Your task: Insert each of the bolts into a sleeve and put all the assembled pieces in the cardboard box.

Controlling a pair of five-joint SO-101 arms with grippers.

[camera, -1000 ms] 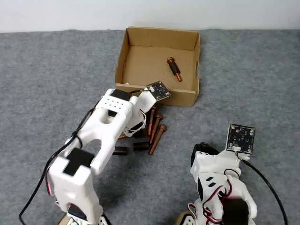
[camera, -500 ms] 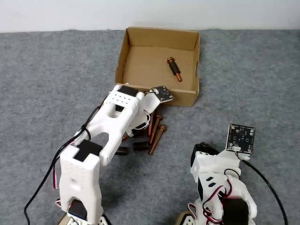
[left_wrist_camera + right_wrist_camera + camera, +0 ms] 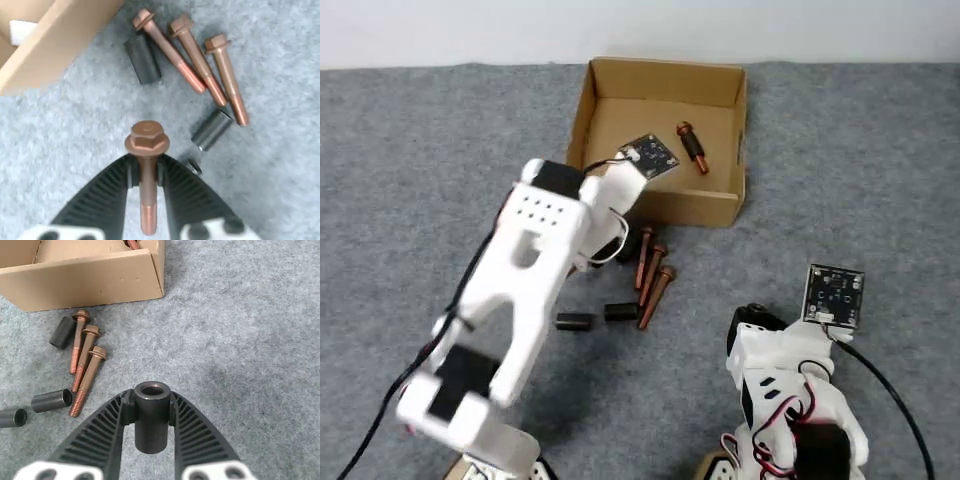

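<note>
My left gripper (image 3: 146, 167) is shut on a copper bolt (image 3: 146, 150), held head-out above the grey carpet. Below it lie three loose bolts (image 3: 197, 60) and three black sleeves (image 3: 142, 60) (image 3: 212, 130). My right gripper (image 3: 151, 402) is shut on a black sleeve (image 3: 151, 415) with its bore facing up, low over the carpet and away from the pile. In the high view the left arm (image 3: 545, 225) stands raised by the front wall of the cardboard box (image 3: 660, 205). One assembled piece (image 3: 692, 147) lies inside the box.
Three bolts (image 3: 653, 275) lie side by side in front of the box, with two sleeves (image 3: 621, 311) (image 3: 574, 321) beside them. A third sleeve (image 3: 62, 332) rests against the bolt heads near the box wall (image 3: 85, 277). The right arm (image 3: 790, 390) sits at the near right.
The left arm has risen from the pile of bolts, carrying one bolt, and its wrist now hangs over the box's front wall. The right arm has kept still.
</note>
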